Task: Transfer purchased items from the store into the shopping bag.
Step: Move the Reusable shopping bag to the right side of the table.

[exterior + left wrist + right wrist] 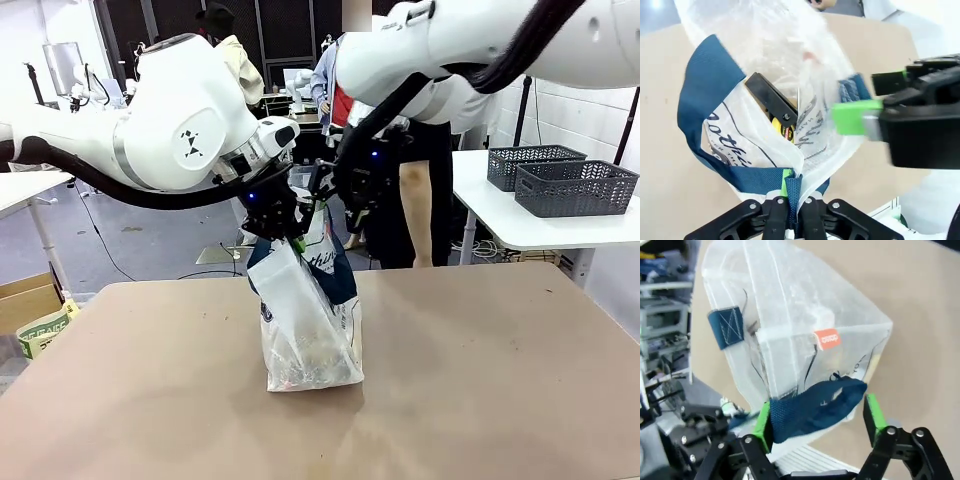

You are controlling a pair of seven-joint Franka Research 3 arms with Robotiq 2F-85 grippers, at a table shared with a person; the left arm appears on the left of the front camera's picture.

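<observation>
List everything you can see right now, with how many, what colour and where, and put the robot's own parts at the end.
shopping bag: one, frosted translucent with navy straps, standing mid-table, its top held up.
scissors: one pair, black-handled, inside the bag.
orange label: one, on the outside of the bag.
table: one, tan, under the bag.
grey baskets: two, dark grey, on a white side table at far right.
cardboard box: one, brown, on the floor at left.
people: at least three, one in dark clothes, standing behind the table.
left hand: one, black with green pads, shut on a navy strap at the bag's rim.
right hand: one, black with green pads, open, a navy strap between its fingers.
</observation>
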